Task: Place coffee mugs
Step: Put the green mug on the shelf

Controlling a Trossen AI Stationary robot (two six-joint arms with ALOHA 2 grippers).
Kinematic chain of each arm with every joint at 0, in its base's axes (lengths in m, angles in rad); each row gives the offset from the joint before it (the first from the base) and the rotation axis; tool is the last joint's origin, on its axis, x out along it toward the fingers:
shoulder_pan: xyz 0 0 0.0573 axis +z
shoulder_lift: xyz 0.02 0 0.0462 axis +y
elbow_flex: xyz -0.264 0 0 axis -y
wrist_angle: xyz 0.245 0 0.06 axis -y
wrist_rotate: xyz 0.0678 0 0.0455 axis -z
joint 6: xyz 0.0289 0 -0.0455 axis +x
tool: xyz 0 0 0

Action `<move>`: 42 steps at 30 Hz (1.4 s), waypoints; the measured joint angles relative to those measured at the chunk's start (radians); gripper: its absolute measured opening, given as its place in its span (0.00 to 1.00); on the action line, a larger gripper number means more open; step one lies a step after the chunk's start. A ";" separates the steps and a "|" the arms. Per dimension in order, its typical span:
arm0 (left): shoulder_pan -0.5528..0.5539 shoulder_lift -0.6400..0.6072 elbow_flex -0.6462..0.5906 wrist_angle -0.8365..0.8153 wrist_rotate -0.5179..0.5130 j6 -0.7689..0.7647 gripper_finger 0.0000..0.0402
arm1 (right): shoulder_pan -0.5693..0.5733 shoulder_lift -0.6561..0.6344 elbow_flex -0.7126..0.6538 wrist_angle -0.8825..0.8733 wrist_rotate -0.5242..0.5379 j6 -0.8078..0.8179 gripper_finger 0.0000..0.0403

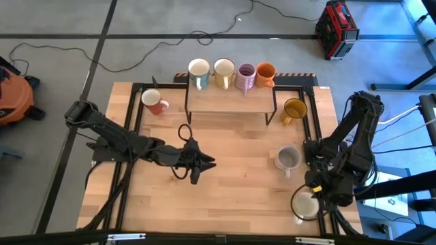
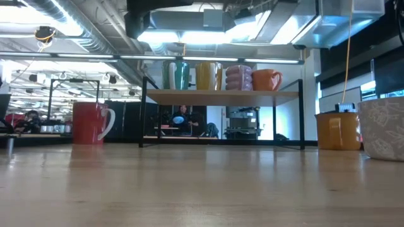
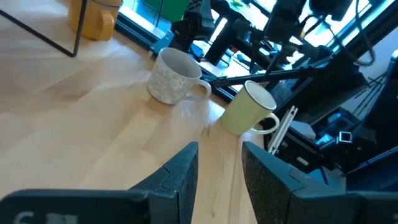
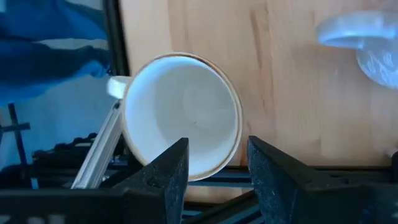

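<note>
Cream ceramic mug (image 1: 305, 205), rigid and breakable, sat at the tabletop's (image 1: 231, 184) front right corner beneath the right gripper (image 4: 213, 163), fingers spread; its rim looked the surest hold. Left gripper (image 1: 196, 165) waited mid-table, fingers spread.

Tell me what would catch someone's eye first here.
Probably the row of four mugs on the small shelf at the table's far edge, white to orange. Next, the right gripper poised directly above a cream mug at the near right corner, jaws open. The left gripper waits over mid-table, jaws open, with a red mug beside the shelf.
</note>
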State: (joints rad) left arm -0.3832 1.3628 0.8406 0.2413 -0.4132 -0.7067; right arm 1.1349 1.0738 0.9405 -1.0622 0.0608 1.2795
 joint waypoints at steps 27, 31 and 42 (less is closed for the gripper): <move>0.001 0.000 0.000 -0.010 -0.051 0.010 0.29 | -0.003 0.156 -0.171 0.089 -0.058 0.131 0.06; 0.005 0.000 0.000 -0.017 -0.050 0.047 0.29 | -0.005 0.157 -0.148 0.128 -0.061 0.103 0.04; 0.037 -0.034 0.002 -0.035 0.055 0.090 0.29 | -0.213 0.156 0.117 0.108 0.107 -0.315 0.02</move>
State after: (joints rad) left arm -0.3466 1.3293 0.8425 0.2064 -0.3581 -0.6163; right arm 0.9220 1.2297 1.0571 -0.9541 0.1675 0.9648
